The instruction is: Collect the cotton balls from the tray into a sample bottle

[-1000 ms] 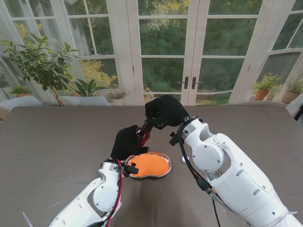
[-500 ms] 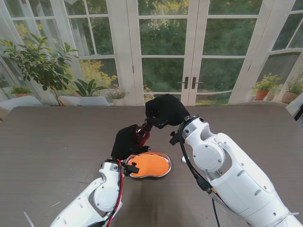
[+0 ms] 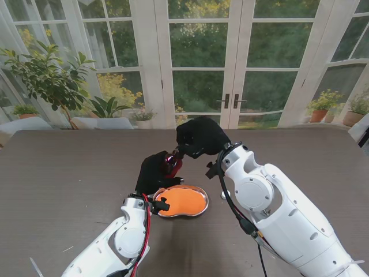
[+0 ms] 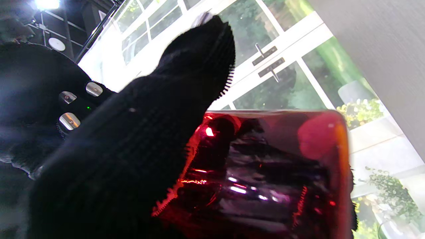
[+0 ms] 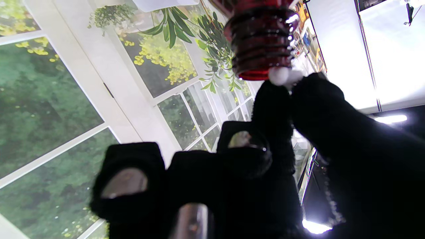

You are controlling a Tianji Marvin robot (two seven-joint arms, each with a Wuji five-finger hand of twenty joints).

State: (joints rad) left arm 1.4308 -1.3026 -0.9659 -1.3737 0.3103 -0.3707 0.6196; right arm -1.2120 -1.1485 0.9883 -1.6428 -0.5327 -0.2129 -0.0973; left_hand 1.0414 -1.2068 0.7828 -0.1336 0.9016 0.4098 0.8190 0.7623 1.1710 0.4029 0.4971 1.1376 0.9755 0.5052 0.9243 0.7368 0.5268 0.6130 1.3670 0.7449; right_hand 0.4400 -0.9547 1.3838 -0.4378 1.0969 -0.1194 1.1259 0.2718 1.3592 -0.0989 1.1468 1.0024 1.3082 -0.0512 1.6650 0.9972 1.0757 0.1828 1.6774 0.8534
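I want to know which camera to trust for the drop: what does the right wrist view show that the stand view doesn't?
Only the right wrist view shows a white cotton ball pinched in the right hand at the threaded mouth of the red bottle. Only the stand view shows the orange tray on the table and the left hand holding the bottle. Both show bottle and right hand.

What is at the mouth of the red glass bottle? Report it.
A small white cotton ball, pinched by the right hand, sits at the red glass bottle's threaded mouth. The left hand holds the bottle; its see-through glass shows a round lump, likely a cotton ball, near the bottom.
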